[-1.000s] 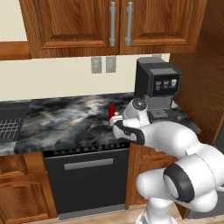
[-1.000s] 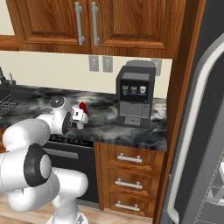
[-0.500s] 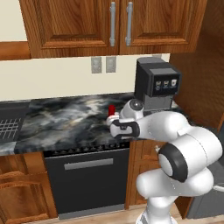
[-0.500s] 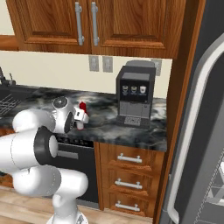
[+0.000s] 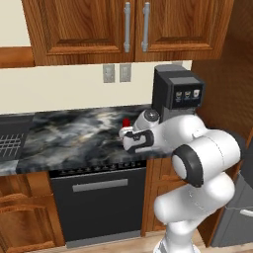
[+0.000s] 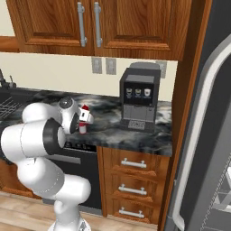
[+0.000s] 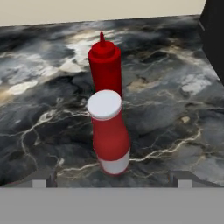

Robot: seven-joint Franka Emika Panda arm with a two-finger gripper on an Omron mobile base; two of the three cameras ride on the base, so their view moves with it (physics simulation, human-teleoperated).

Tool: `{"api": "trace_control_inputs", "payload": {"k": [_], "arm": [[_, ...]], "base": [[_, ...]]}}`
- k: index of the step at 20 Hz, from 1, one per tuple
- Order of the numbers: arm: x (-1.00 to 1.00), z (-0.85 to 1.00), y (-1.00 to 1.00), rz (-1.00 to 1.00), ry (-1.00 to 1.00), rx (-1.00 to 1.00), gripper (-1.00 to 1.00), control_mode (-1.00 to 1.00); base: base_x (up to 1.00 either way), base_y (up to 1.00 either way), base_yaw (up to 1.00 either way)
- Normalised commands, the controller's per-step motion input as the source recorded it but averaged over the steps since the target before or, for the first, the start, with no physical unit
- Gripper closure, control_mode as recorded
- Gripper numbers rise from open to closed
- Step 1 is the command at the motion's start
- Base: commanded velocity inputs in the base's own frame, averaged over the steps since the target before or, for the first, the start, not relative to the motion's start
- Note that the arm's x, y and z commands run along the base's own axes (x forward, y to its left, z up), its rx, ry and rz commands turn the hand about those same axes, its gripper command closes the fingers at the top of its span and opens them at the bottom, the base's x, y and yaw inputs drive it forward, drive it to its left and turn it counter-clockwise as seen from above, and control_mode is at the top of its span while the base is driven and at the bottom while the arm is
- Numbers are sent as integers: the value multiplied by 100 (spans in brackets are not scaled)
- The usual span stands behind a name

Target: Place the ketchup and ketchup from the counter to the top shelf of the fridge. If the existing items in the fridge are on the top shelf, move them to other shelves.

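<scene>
Two ketchup bottles stand upright and close together on the dark marbled counter. In the hand view the shorter ketchup, with its white cap and label, is nearest. The taller all-red ketchup stands just behind it. My gripper is open, its fingertips wide apart on either side of the short bottle's base, and holds nothing. In the left base view the gripper hovers at the counter's front edge, in front of a red bottle. The right base view shows a bottle partly hidden by my hand. The fridge stands at the far right.
A black coffee machine stands on the counter just right of the bottles, also seen as the coffee machine. A sink rack lies at the far left. Wooden wall cabinets hang above. The fridge's curved white handle runs down its door.
My arm has folded, its elbow swinging up, and the hand has eased left, closer to the bottles. The gripper stayed open. The bottles have not moved.
</scene>
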Motion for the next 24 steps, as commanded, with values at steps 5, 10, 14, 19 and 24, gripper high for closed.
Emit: {"api": "trace_control_inputs", "payload": {"k": [5, 10, 14, 19, 24], "arm": [[23, -1, 0, 0, 0, 0, -100, -100], [17, -3, 0, 0, 0, 0, -100, -100], [17, -7, 4, 0, 0, 0, -100, -100], [10, -18, 11, 0, 0, -1, -100, -100], [16, -16, 5, 0, 0, 0, -100, -100]], "base": [[0, 0, 0], [0, 0, 0], [0, 0, 0], [0, 0, 0], [0, 0, 0]]}}
